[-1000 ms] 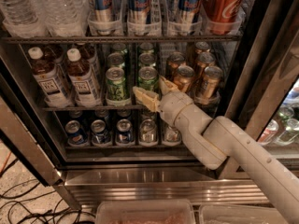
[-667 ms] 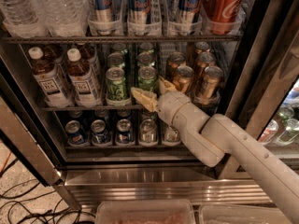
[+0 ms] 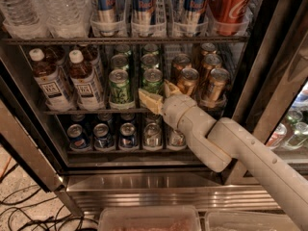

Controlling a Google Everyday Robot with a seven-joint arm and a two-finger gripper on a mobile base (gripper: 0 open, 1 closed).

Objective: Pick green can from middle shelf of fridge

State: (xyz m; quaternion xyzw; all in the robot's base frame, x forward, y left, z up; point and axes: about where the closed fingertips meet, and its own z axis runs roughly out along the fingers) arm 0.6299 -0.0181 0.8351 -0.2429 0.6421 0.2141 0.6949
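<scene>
The fridge (image 3: 262,66) stands open. Its middle shelf (image 3: 86,111) holds two lanes of green cans. The front green can (image 3: 153,80) of the right lane stands upright just behind my gripper (image 3: 161,94). The gripper is open, with one tan finger (image 3: 150,101) low at the can's left front and the other (image 3: 172,88) at its right. It does not grip the can. Another green can (image 3: 119,85) stands in the lane to the left.
Gold-brown cans (image 3: 187,81) stand right of the green ones and tea bottles (image 3: 86,83) to the left. Small blue and silver cans (image 3: 79,136) fill the lower shelf. Water bottles, tall blue cans and a red can (image 3: 231,4) stand above. Clear bins (image 3: 149,218) lie below.
The gripper has edged very slightly left at the front of the green can. The cans have not moved.
</scene>
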